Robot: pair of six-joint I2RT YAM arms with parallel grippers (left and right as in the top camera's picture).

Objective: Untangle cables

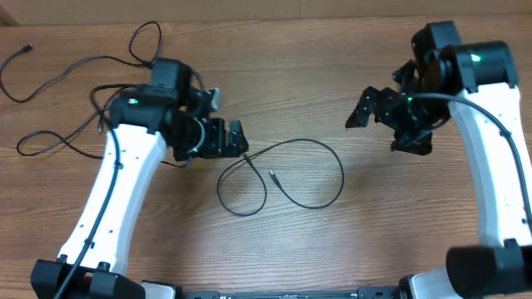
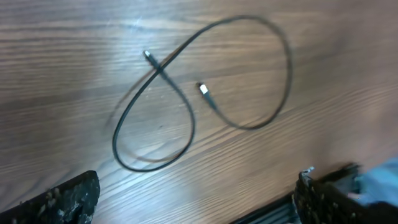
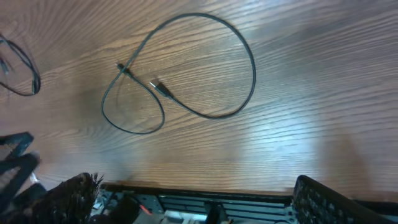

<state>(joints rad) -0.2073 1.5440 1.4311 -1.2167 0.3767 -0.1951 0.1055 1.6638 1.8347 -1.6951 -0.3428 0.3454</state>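
Both jaws released, spread wide, gripping nothing. Left gripper (image 2: pixel 196 186) and right gripper (image 3: pixel 193 186) hover over wooden table (image 1: pixel 399 232). Centre of overhead frame: looped cable (image 3: pixel 254 70) lies flat between grippers, crosses itself once near one plug end, that end just beside left gripper. Farther back, upper left: other cables (image 1: pixel 91 59) sprawl in loose strands, partly hidden under left arm.

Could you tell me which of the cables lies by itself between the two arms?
The middle cable, crossed over itself in two loops; the other cables sprawl at the far left.
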